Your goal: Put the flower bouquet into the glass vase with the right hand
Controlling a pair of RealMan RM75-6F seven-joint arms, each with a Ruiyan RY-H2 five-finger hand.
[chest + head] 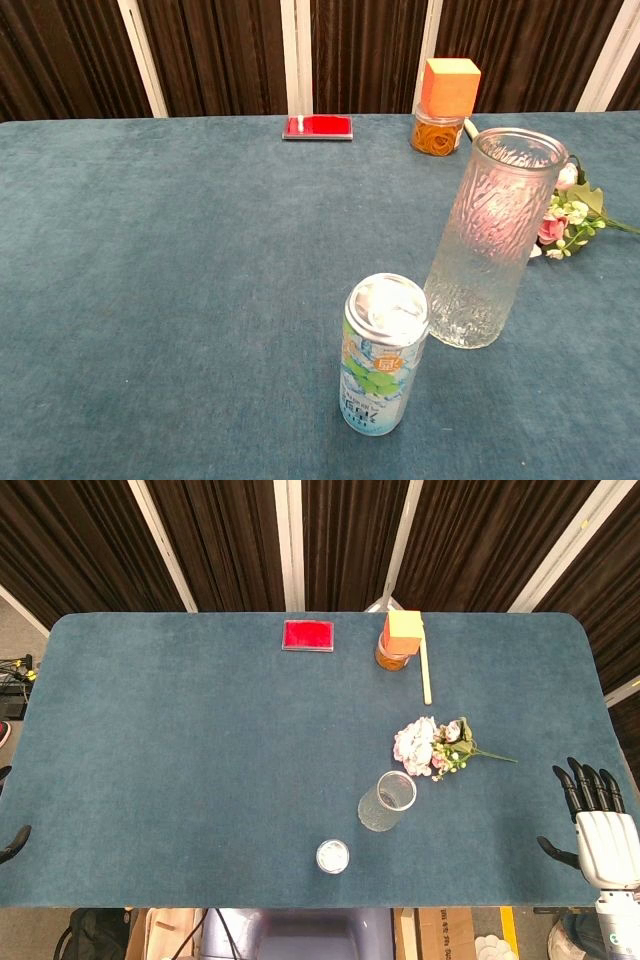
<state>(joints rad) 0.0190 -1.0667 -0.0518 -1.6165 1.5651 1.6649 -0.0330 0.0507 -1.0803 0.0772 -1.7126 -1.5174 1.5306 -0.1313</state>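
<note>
The flower bouquet (436, 746) lies flat on the blue table, pink and white blooms to the left, its green stem pointing right. In the chest view the flower bouquet (570, 215) peeks out behind the vase. The tall textured glass vase (386, 800) stands upright just in front of the bouquet, and the glass vase (488, 240) shows empty. My right hand (598, 820) hovers at the table's right edge, fingers spread and holding nothing, well to the right of the bouquet. Only a dark tip of my left hand (14, 843) shows at the left edge.
A drink can (333, 856) stands left of and in front of the vase; the drink can (382, 355) is close to it. At the back sit a red box (308, 635), a jar of rubber bands with an orange block on top (398, 640) and a wooden stick (426, 672).
</note>
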